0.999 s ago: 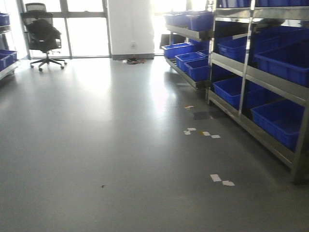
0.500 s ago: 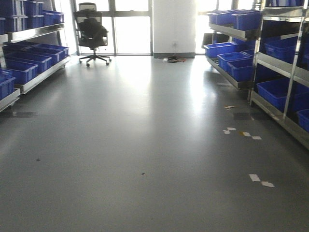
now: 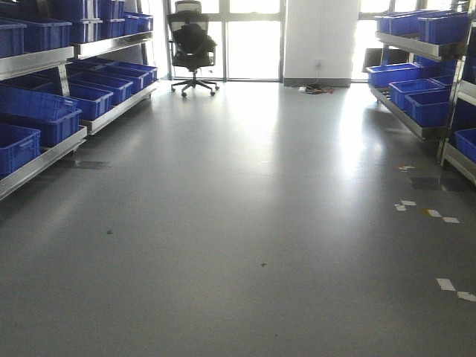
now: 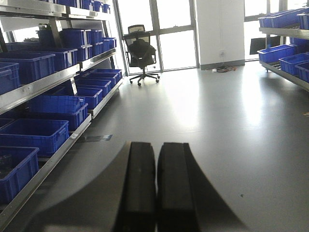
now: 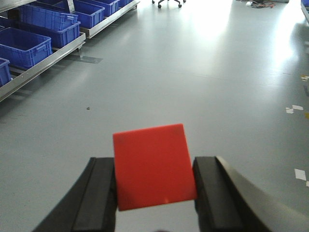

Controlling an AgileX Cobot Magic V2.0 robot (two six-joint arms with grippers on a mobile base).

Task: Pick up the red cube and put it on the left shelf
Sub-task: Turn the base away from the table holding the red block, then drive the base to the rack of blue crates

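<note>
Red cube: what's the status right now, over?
Right hand shut on bright red cube. Left hand shut, empty. Stainless-steel left shelf with blue crates ahead left; nothing seen blocking.

Daylight floods through the far windows point(image 3: 253, 44), which are blown out to white, and lays a broad glare down the glossy floor point(image 3: 223, 245). The left shelf point(image 3: 37, 61) sits dimmer. All views look soft; the wrist views' near foreground is blurred.
</note>
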